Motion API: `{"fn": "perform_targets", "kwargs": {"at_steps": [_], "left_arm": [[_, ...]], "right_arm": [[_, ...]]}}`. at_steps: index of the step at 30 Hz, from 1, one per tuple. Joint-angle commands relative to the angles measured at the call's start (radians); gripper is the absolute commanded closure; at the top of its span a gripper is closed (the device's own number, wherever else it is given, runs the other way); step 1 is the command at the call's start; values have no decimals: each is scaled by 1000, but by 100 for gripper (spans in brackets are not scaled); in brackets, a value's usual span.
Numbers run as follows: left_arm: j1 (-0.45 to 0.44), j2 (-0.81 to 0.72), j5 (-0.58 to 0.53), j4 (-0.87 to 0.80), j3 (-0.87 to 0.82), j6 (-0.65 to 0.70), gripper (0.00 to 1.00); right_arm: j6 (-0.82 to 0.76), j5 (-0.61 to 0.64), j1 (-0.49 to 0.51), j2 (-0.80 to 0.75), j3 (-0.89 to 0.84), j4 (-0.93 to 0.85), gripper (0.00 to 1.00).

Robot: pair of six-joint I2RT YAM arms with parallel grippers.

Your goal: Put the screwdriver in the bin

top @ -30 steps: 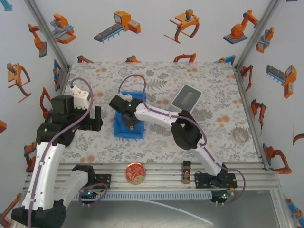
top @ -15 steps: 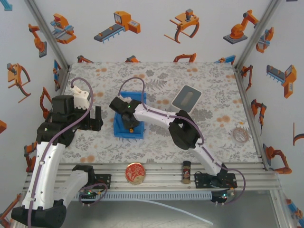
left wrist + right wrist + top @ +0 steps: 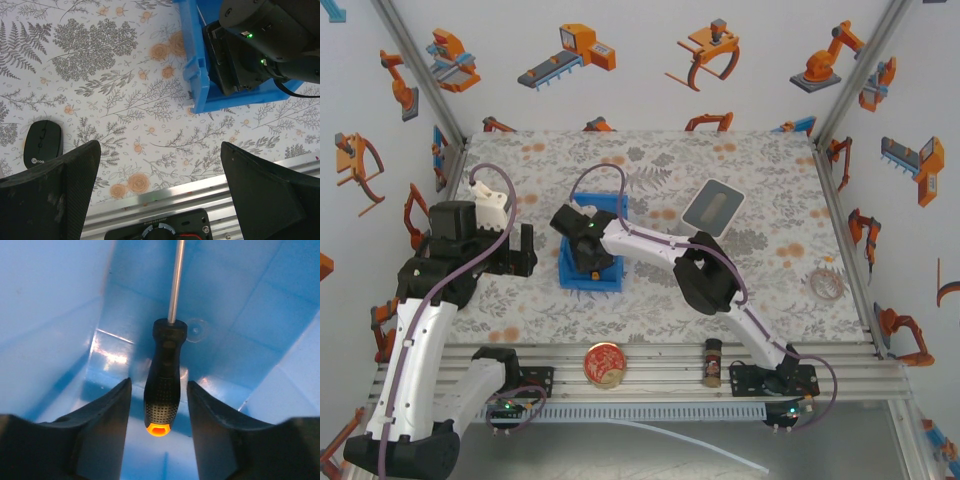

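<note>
The screwdriver (image 3: 166,355) is down inside the bin (image 3: 60,300). Its black handle points toward the wrist camera with the orange end nearest, and its thin metal shaft runs straight away across the blue floor. The handle sits between the two fingers (image 3: 107,425) of the right gripper (image 3: 160,386), and blue shows on either side of it. The gap is wider on the left and only a sliver on the right. So the jaws stand spread around the handle and are not pinching it. I can't tell for certain whether the handle rests fully on the bin floor.

From above, the right gripper (image 3: 590,256) is dipped into the bin (image 3: 590,283), which sits on the flowered table (image 3: 650,160) left of centre. The right arm reaches to it across the middle of the table.

The left gripper (image 3: 520,250) hangs just left of the bin and is apart from it. In the left wrist view the left gripper's (image 3: 160,150) jaws are spread wide with nothing between them. A black mouse (image 3: 42,144) lies on the table near its left finger.

A white box with a grey top (image 3: 713,205) lies to the right of the bin and further back. A round tin (image 3: 605,363) and a small brown bottle (image 3: 712,362) sit on the rail at the near edge.
</note>
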Motion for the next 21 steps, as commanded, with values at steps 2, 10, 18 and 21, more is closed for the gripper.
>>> {"fn": "perform_targets", "kwargs": {"at_steps": [2,10,18,21], "left_arm": [[-4,-5,21,-13,29,-10,3],[-2,-1,23,-14,38,-12,3],[-3,3,23,-15,46,-11,3],[-4,2,23,-16,49,-11,3]], "right_arm": [[2,15,-6,-7,15,-11,47],[-27,56,-5,-57,46,-46,47],[-61,78,-5,-103,112,-94,48],[-72,84,-6,-122,132,-104,48]]}}
